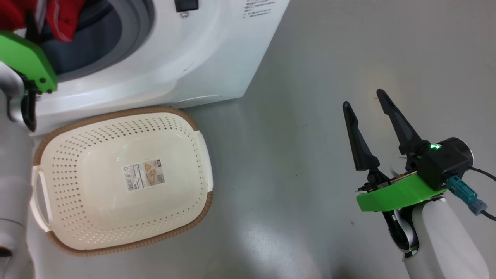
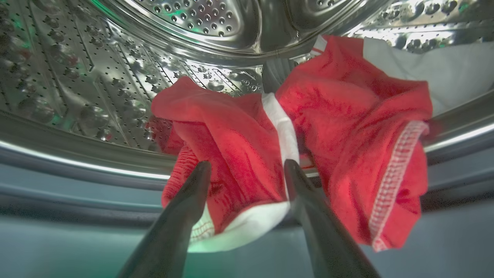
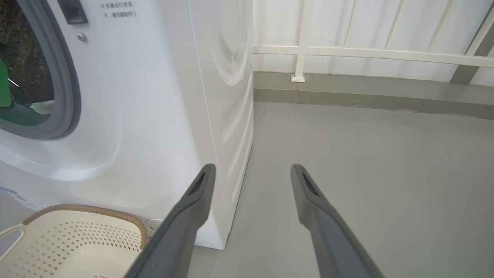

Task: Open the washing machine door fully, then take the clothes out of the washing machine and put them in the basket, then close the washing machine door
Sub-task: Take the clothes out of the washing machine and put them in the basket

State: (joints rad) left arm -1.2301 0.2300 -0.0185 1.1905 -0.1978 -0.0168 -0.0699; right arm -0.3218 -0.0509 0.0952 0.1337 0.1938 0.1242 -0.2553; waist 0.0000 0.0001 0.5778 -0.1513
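Can't read the sticker (image 1: 144, 175) in the basket (image 1: 128, 111); losing the clothes (image 1: 64, 21) and washing machine (image 1: 201, 50) past the top edge.

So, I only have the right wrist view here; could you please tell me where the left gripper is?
Observer: The left gripper is at the washing machine opening, pointing at the red clothes draped over the edge of the drum.
Operator: Thank you. Is it gripping them?
Observer: No, its jaws stand wide open; nothing is held.
Operator: And is anything in the basket?
Observer: No clothes; the basket has just a paper sticker on its bottom.
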